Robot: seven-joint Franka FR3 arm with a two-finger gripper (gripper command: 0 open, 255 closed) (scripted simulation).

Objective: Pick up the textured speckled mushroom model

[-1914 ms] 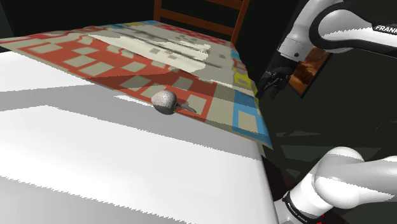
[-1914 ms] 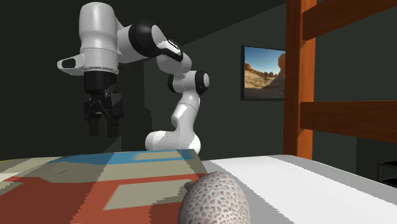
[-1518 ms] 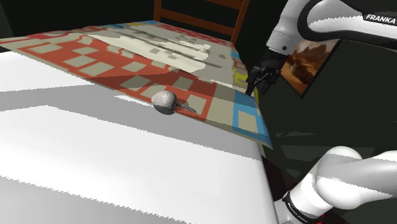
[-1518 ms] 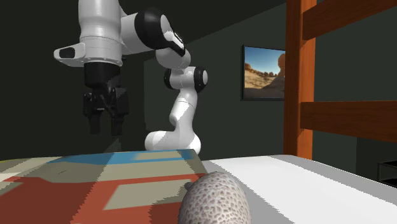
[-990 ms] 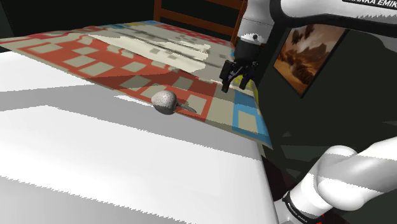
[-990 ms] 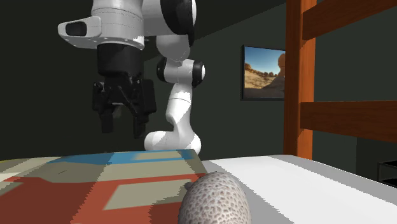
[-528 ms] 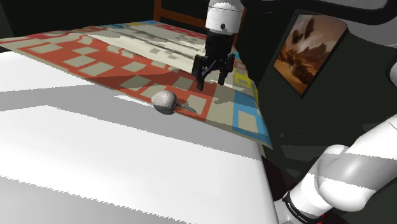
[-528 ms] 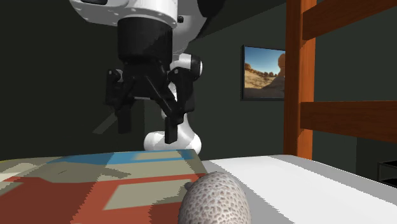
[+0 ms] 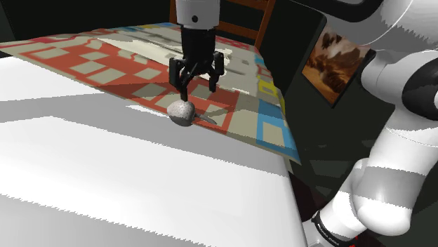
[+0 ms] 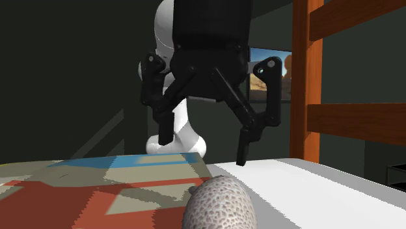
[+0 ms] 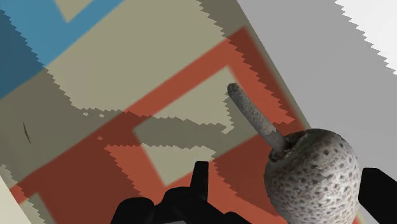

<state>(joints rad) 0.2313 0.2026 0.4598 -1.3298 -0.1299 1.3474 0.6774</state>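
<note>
Shoulder view: your jaws stand apart, hanging just above the speckled grey mushroom (image 9: pixel 182 110), which lies on the patterned cloth (image 9: pixel 84 67) at the edge of the white table (image 9: pixel 140 182).
Second exterior view: the mushroom (image 10: pixel 218 203) sits near, below the spread jaws.
Wrist view: the mushroom (image 11: pixel 312 175) lies between the jaws, unclasped, closer to one finger.

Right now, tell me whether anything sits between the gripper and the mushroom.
Nothing visible does. The open gripper hangs above the mushroom on the patterned cloth, only air between them.
</note>
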